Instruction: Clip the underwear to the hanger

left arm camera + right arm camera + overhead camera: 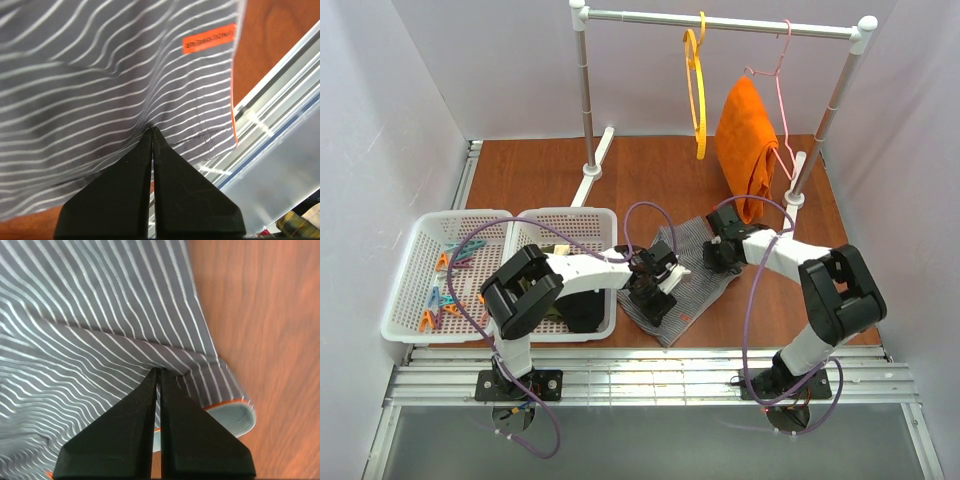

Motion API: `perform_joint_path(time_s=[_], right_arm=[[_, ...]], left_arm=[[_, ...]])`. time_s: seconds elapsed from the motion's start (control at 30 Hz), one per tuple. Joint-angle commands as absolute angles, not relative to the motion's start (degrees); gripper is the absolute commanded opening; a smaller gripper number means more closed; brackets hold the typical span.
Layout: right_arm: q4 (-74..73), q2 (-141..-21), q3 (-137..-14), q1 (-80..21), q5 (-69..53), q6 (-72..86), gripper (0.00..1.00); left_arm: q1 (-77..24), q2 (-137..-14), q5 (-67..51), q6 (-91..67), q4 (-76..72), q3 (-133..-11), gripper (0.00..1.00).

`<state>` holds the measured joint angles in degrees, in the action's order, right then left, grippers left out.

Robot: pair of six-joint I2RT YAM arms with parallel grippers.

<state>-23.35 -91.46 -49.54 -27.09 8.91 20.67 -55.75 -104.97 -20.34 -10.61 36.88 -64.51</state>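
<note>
The grey striped underwear (685,275) lies flat on the wooden table between my two arms. My left gripper (650,290) is shut on a pinch of its cloth at its near left part; the left wrist view shows the fabric (100,75) puckered at the fingertips and its orange tag (208,38). My right gripper (717,250) is shut on the cloth at the far right edge; the right wrist view shows a fold (125,330) drawn into the tips, by the pale waistband (235,415). The yellow hanger (696,90) hangs from the rail at the back, apart from both grippers.
A pink wire hanger (782,90) with an orange cloth (745,145) hangs to the right of the yellow one. The rack's posts (587,110) stand at the back. Two white baskets (415,290) sit at the left, one with clothespins (440,295), one with dark clothes (582,315).
</note>
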Motion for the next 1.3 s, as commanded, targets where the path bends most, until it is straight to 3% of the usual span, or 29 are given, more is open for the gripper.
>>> perform_joint_path(time_s=[0.0,0.67,1.27], right_arm=[[-22.1,-98.1,-52.8,-27.2,11.1,18.8,0.01],[-23.7,-114.2,-73.9,-27.2,11.1,14.7,0.01],[-21.0,-115.8,-76.0,-27.4,0.4,12.1,0.01]], left_arm=[[-56.0,-107.0,-21.3,-10.7,35.9,-68.5,0.0],[-56.0,-117.3,-26.9,-9.8,33.6,-80.0,0.0],[-56.0,-122.0,-30.8,-9.9,31.8,-85.3,0.0]])
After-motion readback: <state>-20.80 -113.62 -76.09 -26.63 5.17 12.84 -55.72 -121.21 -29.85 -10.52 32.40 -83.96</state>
